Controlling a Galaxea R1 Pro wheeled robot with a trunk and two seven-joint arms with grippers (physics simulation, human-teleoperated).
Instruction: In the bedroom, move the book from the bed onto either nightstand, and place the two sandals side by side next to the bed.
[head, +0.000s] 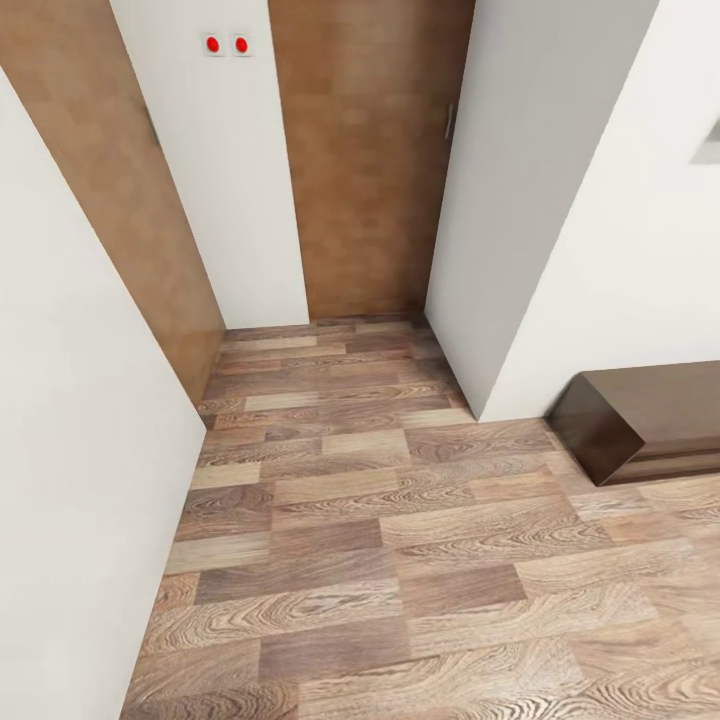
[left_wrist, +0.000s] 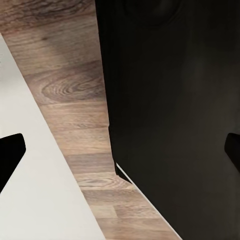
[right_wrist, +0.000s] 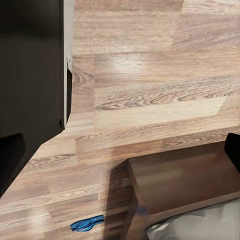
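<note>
White walls (head: 70, 420) close in a narrow passage of wood-plank floor (head: 380, 540), with a brown door (head: 365, 160) at the far end and another door (head: 110, 200) on the left. A long dark cabinet (head: 650, 420) sits low on the right. The right wrist view catches the bed (right_wrist: 185, 185) corner with one blue sandal (right_wrist: 86, 223) on the floor just beside it. Both grippers' jaws stand apart, holding nothing.

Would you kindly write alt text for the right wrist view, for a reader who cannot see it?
A bright blue sandal lies on the wood-plank floor beside the corner of a dark brown bed frame holding an off-white mattress. A black part of the robot stands at one side.
</note>
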